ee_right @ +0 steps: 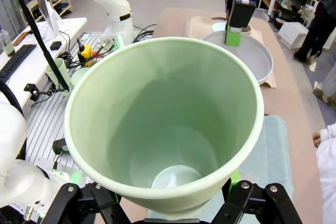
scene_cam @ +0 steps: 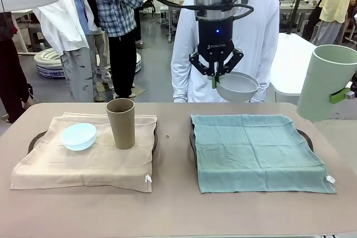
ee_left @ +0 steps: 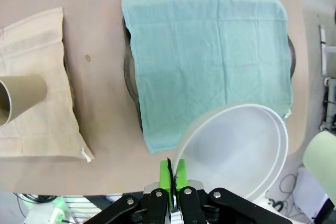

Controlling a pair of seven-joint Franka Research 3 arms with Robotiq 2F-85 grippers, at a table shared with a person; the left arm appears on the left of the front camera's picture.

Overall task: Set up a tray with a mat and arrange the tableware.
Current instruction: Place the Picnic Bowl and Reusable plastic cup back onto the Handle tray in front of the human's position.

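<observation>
Left gripper (scene_cam: pixel 214 74): black two-finger unit with green pads, raised above the far edge of the table; fingers pinched together on the rim of the greyish-white round bowl (scene_cam: pixel 237 86), which hangs tilted in the air over the teal cloth mat (scene_cam: pixel 257 150).

Right gripper (ee_right: pixel 168 195): jaws spread wide around the base of the tall pale green handleless cup (scene_cam: pixel 326 82), clamped on it and holding it tilted, off the table at the right edge.

Teal cloth mat: spread flat over a dark oval tray (scene_cam: pixel 304 136), right half of the brown table (scene_cam: pixel 173 210); nothing rests on it.

Beige cloth mat (scene_cam: pixel 83 163): draped over a second dark tray (scene_cam: pixel 34 139), left half of the table.

Pale blue round bowl (scene_cam: pixel 78 136): upright on the beige mat.

Tall tan brown handleless cup (scene_cam: pixel 121 122): upright on the beige mat, just right of the blue bowl.

Person in a white long-sleeved top (scene_cam: pixel 262 37): standing at the far side.
</observation>
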